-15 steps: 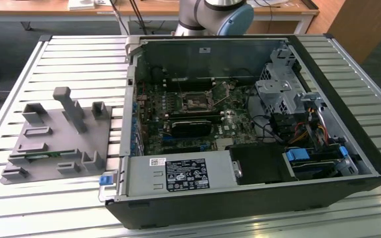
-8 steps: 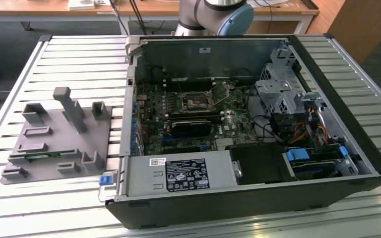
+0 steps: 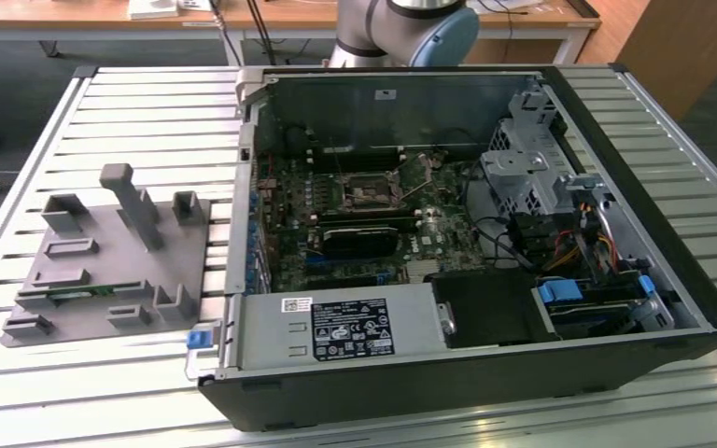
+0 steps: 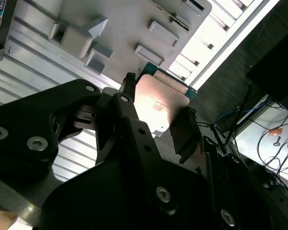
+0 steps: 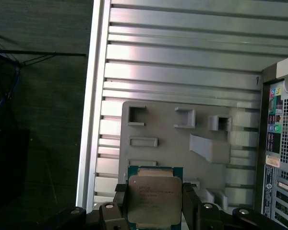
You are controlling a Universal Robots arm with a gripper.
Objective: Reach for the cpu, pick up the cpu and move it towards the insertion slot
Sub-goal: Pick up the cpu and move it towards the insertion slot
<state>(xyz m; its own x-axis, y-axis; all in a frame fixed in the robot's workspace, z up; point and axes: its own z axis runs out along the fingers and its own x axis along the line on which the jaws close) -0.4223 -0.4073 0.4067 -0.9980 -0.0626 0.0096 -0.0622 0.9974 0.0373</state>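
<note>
Two dark fingers (image 5: pixel 191 203) of the pincer (image 5: pixel 156 211) were clenched on the cpu (image 5: pixel 153 199), one on each of two opposite edges, with its silvery lid facing the camera in the first wrist view. The second wrist view showed the same hold: the pincer (image 4: pixel 158 98) pressed against both sides of the cpu (image 4: pixel 156 109), whose thin green rim peeked out along the far edge.

Past the chip lay a grey holder plate (image 5: pixel 168 129) with raised blocks and pockets. The cpu looked to be hanging clear of it rather than resting in a pocket, though the gap could not be judged exactly. The plate sat on the slatted metal tabletop (image 5: pixel 182 57), just beside the open computer case (image 5: pixel 281 143).

In the exterior view the holder plate (image 3: pixel 109 271) was at the exterior view's left of the computer case (image 3: pixel 484 392), and the insertion slot (image 3: pixel 368 192) showed as a square silvery frame with a dark centre on the board inside, well apart from the plate.

The chip was probably light, thin and stiff. Its smooth lid looked slippery, and its underside was likely delicate. The side edges therefore seemed the right place to hold it, with firm but modest pressure and the chip kept level.
</note>
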